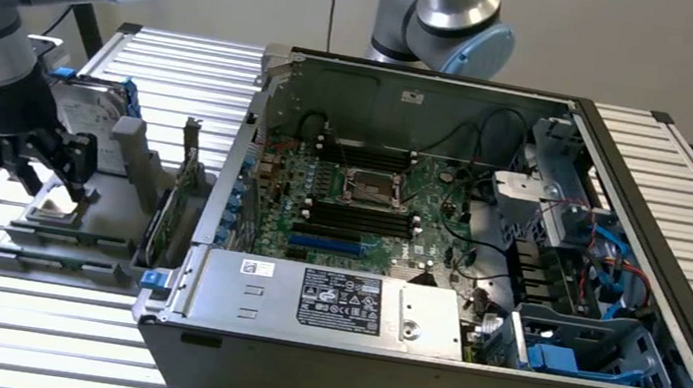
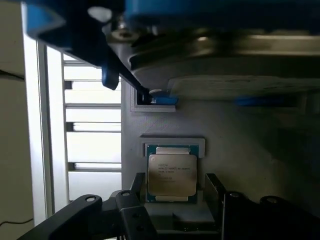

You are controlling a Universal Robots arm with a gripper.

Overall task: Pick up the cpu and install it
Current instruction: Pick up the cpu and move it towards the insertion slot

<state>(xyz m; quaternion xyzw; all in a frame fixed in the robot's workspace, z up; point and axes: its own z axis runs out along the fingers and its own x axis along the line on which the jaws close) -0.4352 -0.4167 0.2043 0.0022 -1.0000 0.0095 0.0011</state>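
Observation:
The cpu [image 2: 171, 175], a small square chip with a silver top, lies flat in a recess of the grey holder block [image 2: 240, 135]. In the exterior view the cpu [image 1: 55, 210] sits on that holder at the left, outside the computer case. My gripper [image 1: 54, 186] hangs just above it, fingers pointing down. In the wrist view my gripper [image 2: 175, 181] is open, one dark finger [image 2: 136, 184] on each side of the chip, apart from its edges. The motherboard's empty cpu socket [image 1: 367, 189] lies open inside the case.
A silver hard drive in a blue bracket [image 1: 91, 101] stands just behind my gripper on the holder. Grey plastic bars [image 1: 60, 263] lie in front. The open computer case [image 1: 432, 363] takes up the middle and the exterior view's right, with upright cards [image 1: 181, 194] beside it. A second arm [image 1: 447, 18] stands behind.

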